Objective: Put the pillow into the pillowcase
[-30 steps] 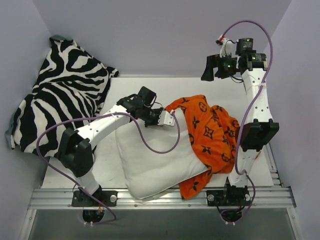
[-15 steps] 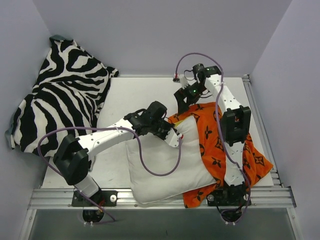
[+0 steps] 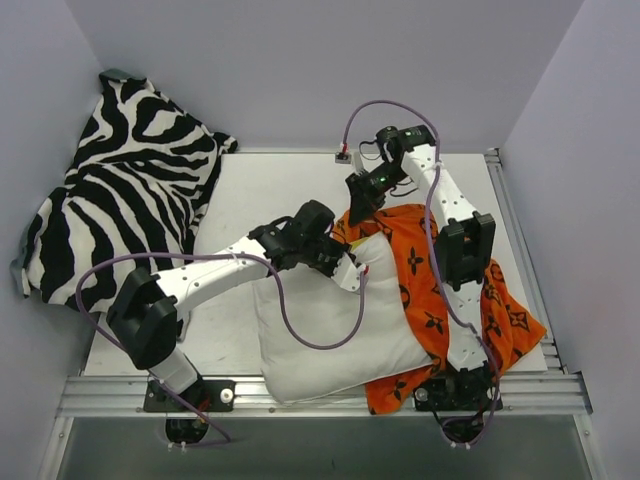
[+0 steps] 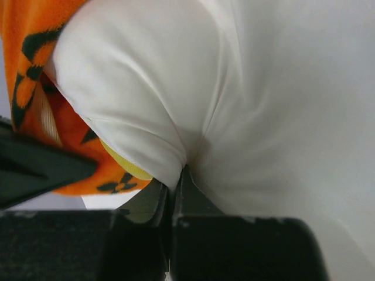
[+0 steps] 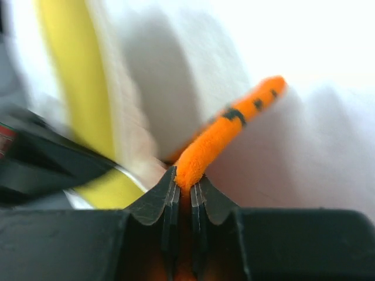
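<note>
The orange pillowcase (image 3: pixel 425 265) wraps only one edge of the white pillow (image 3: pixel 330 330). Just outside its opening the left gripper (image 4: pixel 176 178) pinches pillow fabric; the right gripper (image 5: pixel 184 182) clamps the pillowcase hem.

**A:** What does the room look like?

**B:** Three smooth walls, all pale lilac-grey, close in the space: a back wall (image 3: pixel 320 70), a left wall (image 3: pixel 30 110) and a right wall (image 3: pixel 600 200).

**A:** And the furniture?

**B:** One bench (image 3: pixel 270 185) with a flat white top, seen from above. A silver metal rail (image 3: pixel 330 395) runs along its near edge. Below that rail lies a dull grey surface (image 3: pixel 320 450).

**A:** Anything else in the background?

**B:** A black-and-white zebra-striped cloth (image 3: pixel 120 190) is heaped in the far left corner. It leans against the left wall and spills onto the bench.

**A:** How is the light?

**B:** Soft and even, with only faint shadows on the bench top.
</note>
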`<state>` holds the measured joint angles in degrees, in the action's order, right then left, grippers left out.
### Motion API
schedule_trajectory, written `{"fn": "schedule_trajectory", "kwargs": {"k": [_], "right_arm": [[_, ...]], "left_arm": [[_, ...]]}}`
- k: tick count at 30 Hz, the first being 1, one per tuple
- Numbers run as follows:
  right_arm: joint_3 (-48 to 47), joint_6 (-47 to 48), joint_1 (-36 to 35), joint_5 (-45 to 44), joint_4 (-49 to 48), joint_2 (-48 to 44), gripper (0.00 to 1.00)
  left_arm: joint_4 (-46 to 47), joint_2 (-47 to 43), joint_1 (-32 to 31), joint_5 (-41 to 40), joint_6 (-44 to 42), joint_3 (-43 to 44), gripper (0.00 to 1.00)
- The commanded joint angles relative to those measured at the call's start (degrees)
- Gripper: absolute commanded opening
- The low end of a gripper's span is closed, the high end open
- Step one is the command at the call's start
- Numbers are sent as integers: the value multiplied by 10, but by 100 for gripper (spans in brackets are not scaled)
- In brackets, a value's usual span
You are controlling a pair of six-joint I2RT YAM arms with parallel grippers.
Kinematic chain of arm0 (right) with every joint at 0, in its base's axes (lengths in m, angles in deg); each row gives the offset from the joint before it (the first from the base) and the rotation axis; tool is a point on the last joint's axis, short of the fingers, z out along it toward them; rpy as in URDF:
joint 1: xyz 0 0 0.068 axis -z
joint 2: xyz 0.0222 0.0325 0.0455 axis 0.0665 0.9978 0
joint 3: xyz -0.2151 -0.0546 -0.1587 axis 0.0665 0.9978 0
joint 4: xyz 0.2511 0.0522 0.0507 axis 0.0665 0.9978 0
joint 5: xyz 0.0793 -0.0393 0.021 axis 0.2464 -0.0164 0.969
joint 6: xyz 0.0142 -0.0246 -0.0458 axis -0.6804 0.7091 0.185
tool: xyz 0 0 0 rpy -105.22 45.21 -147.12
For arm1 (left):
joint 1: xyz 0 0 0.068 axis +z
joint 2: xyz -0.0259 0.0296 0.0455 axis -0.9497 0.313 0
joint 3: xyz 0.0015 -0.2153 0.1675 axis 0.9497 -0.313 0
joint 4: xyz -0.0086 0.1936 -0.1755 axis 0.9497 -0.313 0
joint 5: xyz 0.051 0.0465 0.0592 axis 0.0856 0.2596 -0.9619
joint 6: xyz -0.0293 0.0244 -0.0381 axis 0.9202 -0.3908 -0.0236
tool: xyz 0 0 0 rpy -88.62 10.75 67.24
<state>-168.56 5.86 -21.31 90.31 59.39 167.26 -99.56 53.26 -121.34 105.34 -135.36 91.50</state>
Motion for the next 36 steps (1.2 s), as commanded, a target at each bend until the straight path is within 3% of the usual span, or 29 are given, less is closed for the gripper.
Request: {"fn": "schedule_trajectory", "kwargs": {"k": [1,2,4,6,7,12,19,23,24,25,26,27,28,29,32,33,35,36], "right_arm": [[9,-205,-55,157,-67,-83,0],[28,-325,-61,174,-121,-95,0],[99,-438,-70,175,-285,-129,0],[177,-556,-69,166,-366,-156,0],[190,-579,-69,168,-415,-160,0],[176,-601,-70,170,-432,-137,0],[-55,-709,-90,144,-523,-1,0],[-28,-733,-119,150,-575,-4,0],[29,-728,-128,148,-579,-29,13],[57,-721,-127,145,-581,-44,34],[85,-709,-121,131,-580,-60,63],[145,-705,-98,122,-580,-92,71],[167,-698,-77,111,-574,-108,92],[188,-687,-56,96,-559,-125,94],[219,-637,37,45,-467,-173,92],[228,-621,62,21,-445,-199,91],[282,-587,126,-3,-399,-235,89],[312,-574,143,-41,-377,-276,88]], "left_arm": [[138,7,-16,8,-2,19,0],[159,10,-18,5,0,15,0],[215,18,-27,-6,0,6,0],[249,19,-25,-14,11,-4,0],[251,18,-22,-25,8,-9,0],[276,-8,-7,-40,41,-61,0],[296,45,78,-162,251,-43,0],[239,67,130,-199,354,-27,0],[230,57,135,-192,359,-36,0],[230,48,142,-185,361,-70,0],[231,38,142,-166,359,-88,0],[223,20,143,-151,352,-99,0],[206,13,136,-145,348,-111,8],[197,6,134,-148,353,-122,30],[134,-19,139,-154,403,-94,66],[89,-34,140,-149,419,-84,74],[42,-49,136,-124,457,-55,80],[1,-64,132,-116,472,-49,93]]}}
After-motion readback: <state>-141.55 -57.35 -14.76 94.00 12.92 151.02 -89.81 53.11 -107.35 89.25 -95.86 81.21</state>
